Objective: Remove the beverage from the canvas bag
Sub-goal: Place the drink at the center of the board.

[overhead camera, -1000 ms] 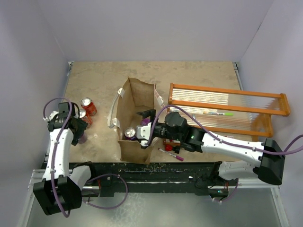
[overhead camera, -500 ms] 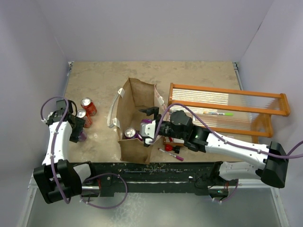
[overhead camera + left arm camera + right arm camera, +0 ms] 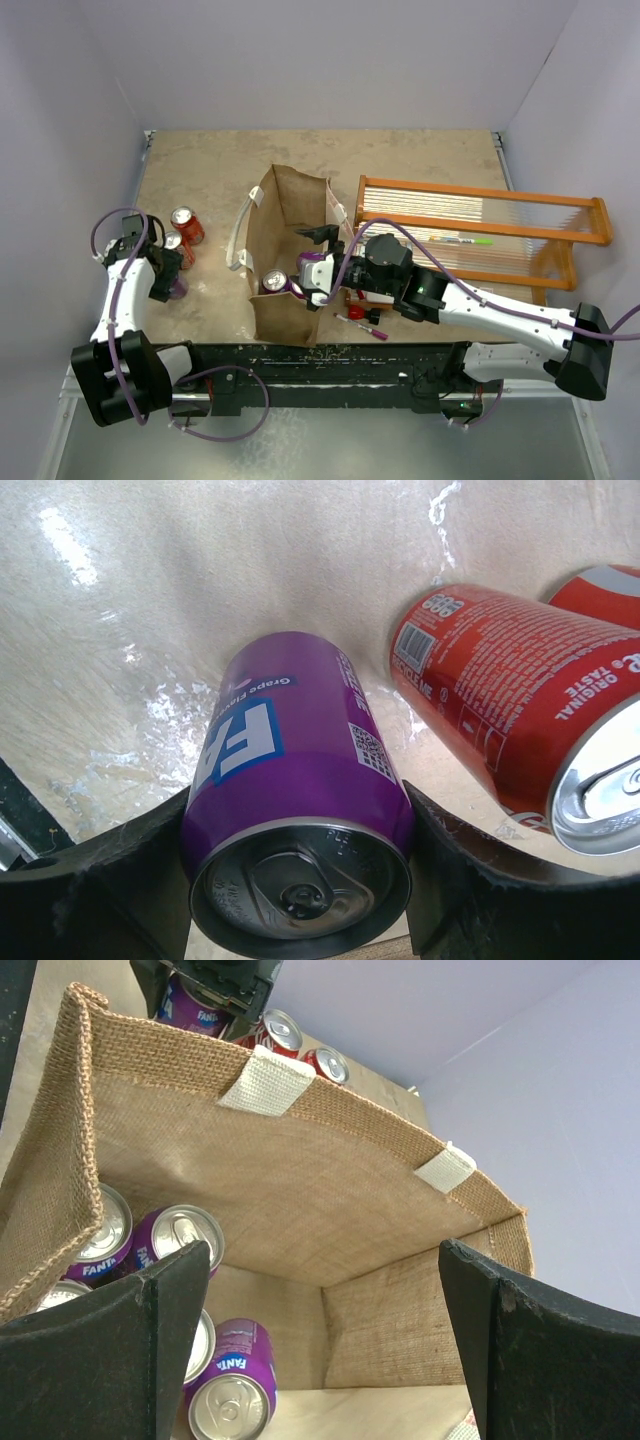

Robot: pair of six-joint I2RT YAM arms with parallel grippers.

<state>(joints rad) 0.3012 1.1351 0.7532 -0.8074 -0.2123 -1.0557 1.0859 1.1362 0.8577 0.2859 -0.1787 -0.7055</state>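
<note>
Inside the left hand: purple can.

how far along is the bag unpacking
Done: two red cans stand outside the bag. In hand: left pincer grips a purple can on the table; right pincer hangs open over the bag. Left: several purple cans inside.

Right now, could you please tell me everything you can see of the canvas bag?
The canvas bag is a tall, tan, coarsely woven tote standing upright on the table, just left of the orange rack. Its mouth gapes open, and two white loop handles, sewn on at the rim, hang over its long sides. Several purple cans sit in its near end, silver tops showing. The right end effector hovers at the opening, jaws wide, holding nothing.
</note>
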